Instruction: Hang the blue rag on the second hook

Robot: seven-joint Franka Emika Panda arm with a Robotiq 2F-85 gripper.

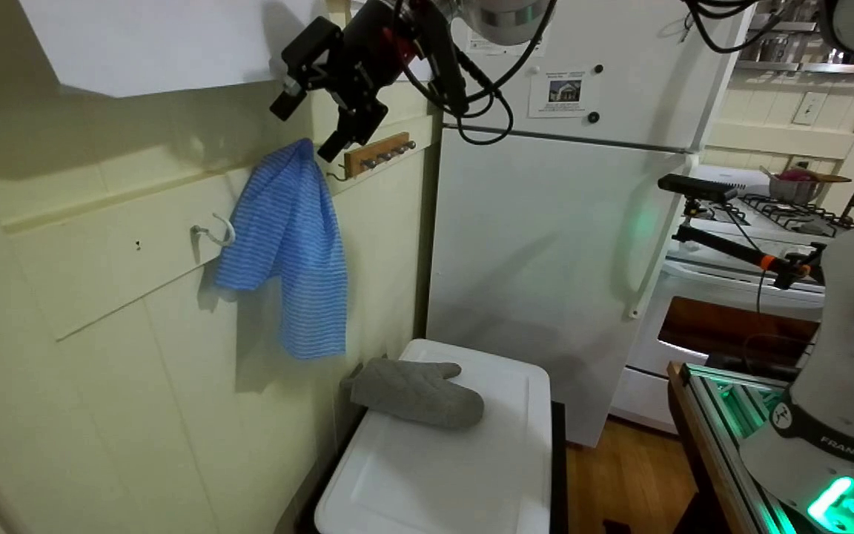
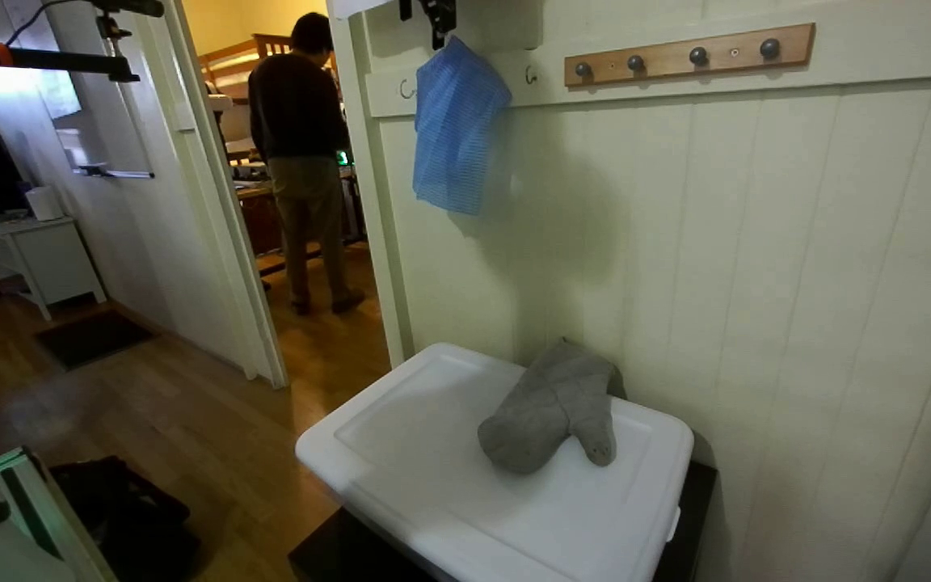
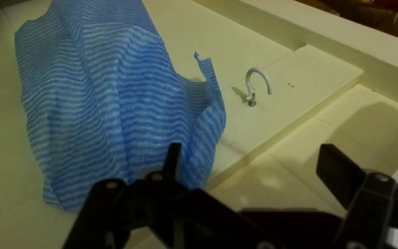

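Observation:
The blue rag (image 1: 293, 245) hangs limp against the wall in both exterior views (image 2: 457, 129). It shows fine pale stripes and fills the left of the wrist view (image 3: 116, 103). It hangs from its peaked top, between two visible silvery hooks. The second hook is hidden, apparently behind the rag. My gripper (image 1: 305, 132) is open just above and in front of the rag's top. In the wrist view, the jaws (image 3: 252, 152) stand wide apart with no cloth between them. The left finger overlaps the rag; I cannot tell whether it touches.
An outer hook (image 1: 213, 230) shows beside the rag, and another hook (image 2: 530, 75) is on its far side. A wooden peg bar (image 2: 690, 56) is on the wall. A white cabinet (image 1: 167, 44) overhangs near the gripper. A grey mitt (image 1: 419, 393) lies on a white lid (image 1: 464, 475).

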